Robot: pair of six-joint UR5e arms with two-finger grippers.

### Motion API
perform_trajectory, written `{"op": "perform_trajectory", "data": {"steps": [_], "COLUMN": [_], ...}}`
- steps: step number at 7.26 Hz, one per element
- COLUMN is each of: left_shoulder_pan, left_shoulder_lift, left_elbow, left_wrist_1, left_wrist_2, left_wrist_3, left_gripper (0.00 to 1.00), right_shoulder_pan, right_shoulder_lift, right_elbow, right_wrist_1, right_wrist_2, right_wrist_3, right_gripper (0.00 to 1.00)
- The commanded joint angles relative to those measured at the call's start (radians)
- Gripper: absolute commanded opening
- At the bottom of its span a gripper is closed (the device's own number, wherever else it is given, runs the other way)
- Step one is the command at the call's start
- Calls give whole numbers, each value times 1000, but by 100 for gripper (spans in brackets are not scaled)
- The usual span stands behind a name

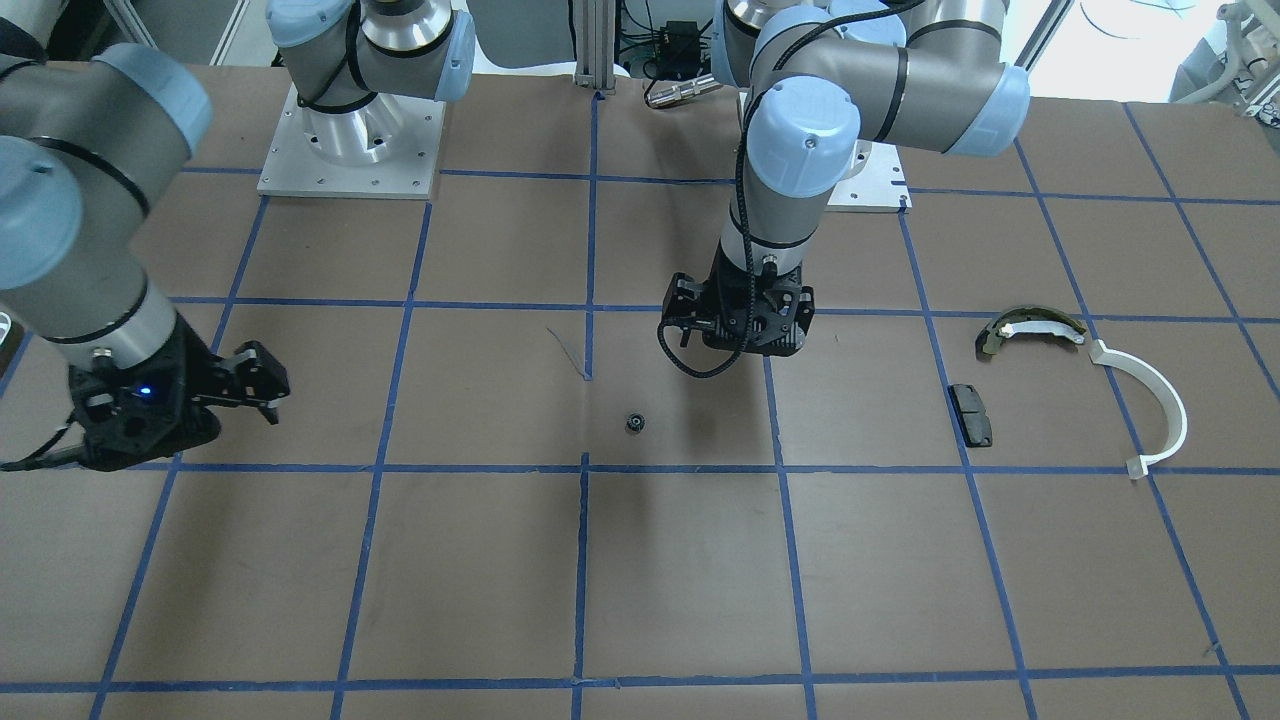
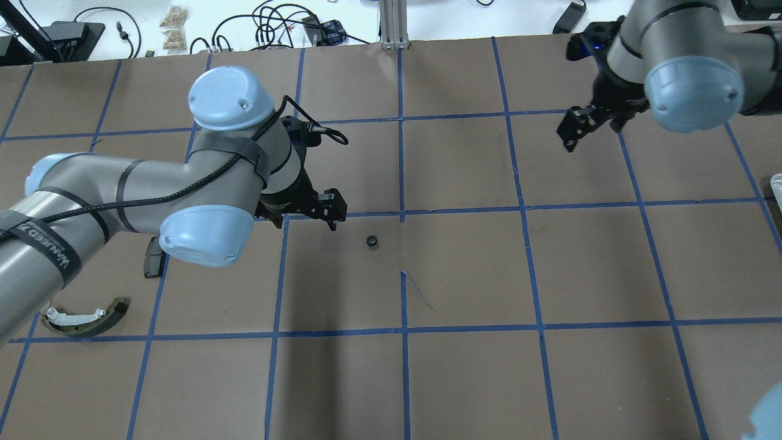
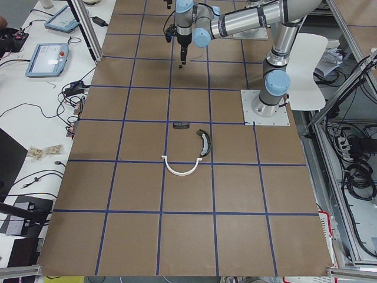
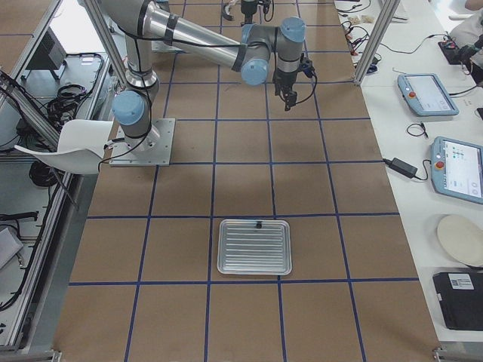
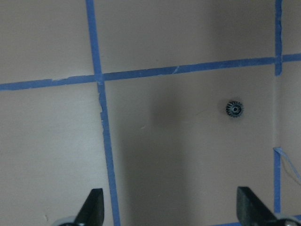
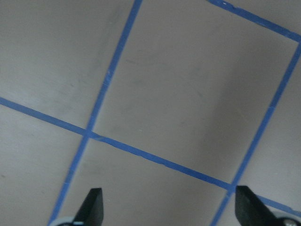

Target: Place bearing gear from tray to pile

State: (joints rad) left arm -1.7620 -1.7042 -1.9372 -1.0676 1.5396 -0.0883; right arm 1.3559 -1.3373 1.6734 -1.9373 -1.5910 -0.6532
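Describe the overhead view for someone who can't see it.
A small black gear lies alone mid-table on brown paper gridded with blue tape. The left gripper hovers open close beside it; the right gripper hangs open farther away.
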Motion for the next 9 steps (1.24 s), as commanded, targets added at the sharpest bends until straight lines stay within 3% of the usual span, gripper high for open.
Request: {"op": "perform_trajectory", "data": {"steps": [1,3,5,6,7,8,9], "left_shoulder_pan": [-63,-91,-96,-96,-96,-96,-97], "left_shoulder_lift": [-86,-164,-231,-257,-282,-305,-324], "left_elbow": [-9,-9,-9,-3,-3,-5,-5], "left_wrist_1": [101,191,285,296,329,384,396], "left_wrist_2": [-19,-19,-21,-15,-12,-19,-19], "left_wrist_3": [-28,-61,-61,-59,-61,-79,-76], "left_gripper": [100,100,100,100,100,100,96], "right_shoulder_pan": [-205,-386,-527,-544,-567,-593,-615], "right_shoulder_lift": [-5,22,123,186,219,243,274], "right_elbow": [0,0,-10,-9,-9,-3,-9], "right_wrist_1": [-2,-15,-70,-203,-242,-242,-267], "right_wrist_2": [-12,-7,-7,-10,-33,-109,-104], "right_wrist_3": [-387,-714,-1057,-1208,-1315,-1453,-1474], "right_gripper": [100,100,100,100,100,100,100]}}
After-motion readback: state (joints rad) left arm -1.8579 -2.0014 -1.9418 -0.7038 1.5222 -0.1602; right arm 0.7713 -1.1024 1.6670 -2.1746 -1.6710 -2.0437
